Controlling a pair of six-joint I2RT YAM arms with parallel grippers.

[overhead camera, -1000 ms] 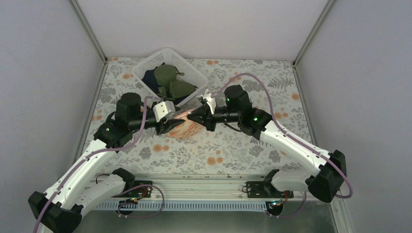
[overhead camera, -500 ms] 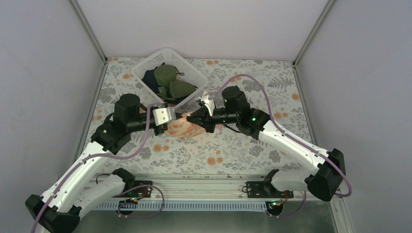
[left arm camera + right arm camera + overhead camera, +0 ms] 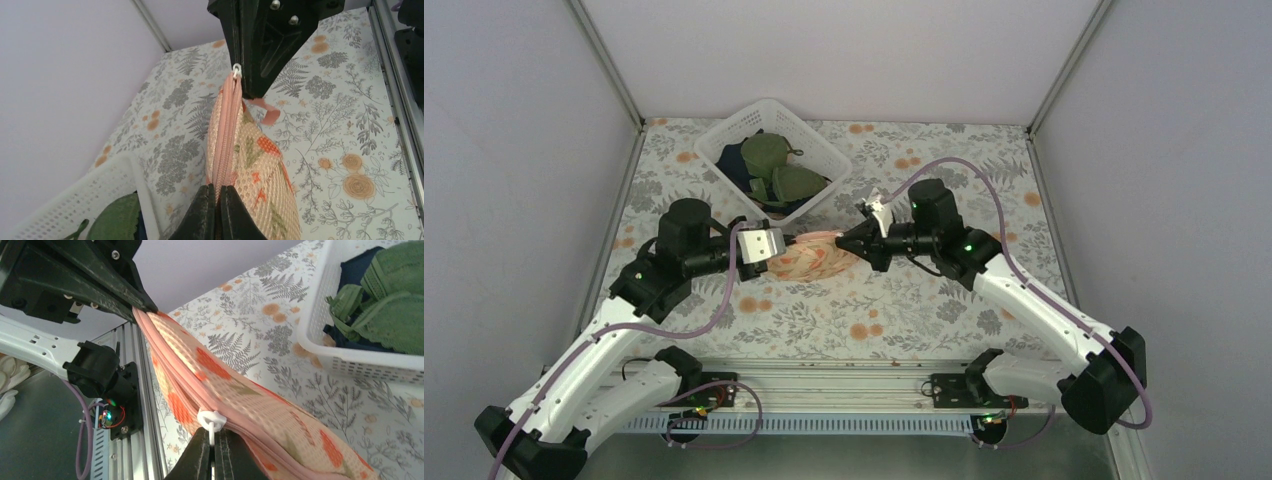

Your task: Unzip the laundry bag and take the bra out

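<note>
The laundry bag (image 3: pixel 812 256), peach-pink mesh with orange-red flowers, hangs stretched above the table between my two grippers. My left gripper (image 3: pixel 772 250) is shut on its zipper edge at the left end; in the left wrist view the fingers pinch the pink zipper tape (image 3: pixel 226 135) of the bag (image 3: pixel 260 185). My right gripper (image 3: pixel 849 243) is shut on the white zipper pull (image 3: pixel 211 421) at the bag's right end (image 3: pixel 240 385). The zipper looks closed along the stretch I see. The bra is hidden.
A white lattice basket (image 3: pixel 722 145) with olive-green bras (image 3: pixel 774 165) and dark cloth stands at the back left, close behind the bag; it also shows in the right wrist view (image 3: pixel 350 362). The floral tablecloth (image 3: pixel 944 310) covers the table. Grey walls enclose three sides.
My right gripper has moved right with the zipper pull and my left gripper has shifted slightly. The bag has been stretched out between them, now more exposed.
</note>
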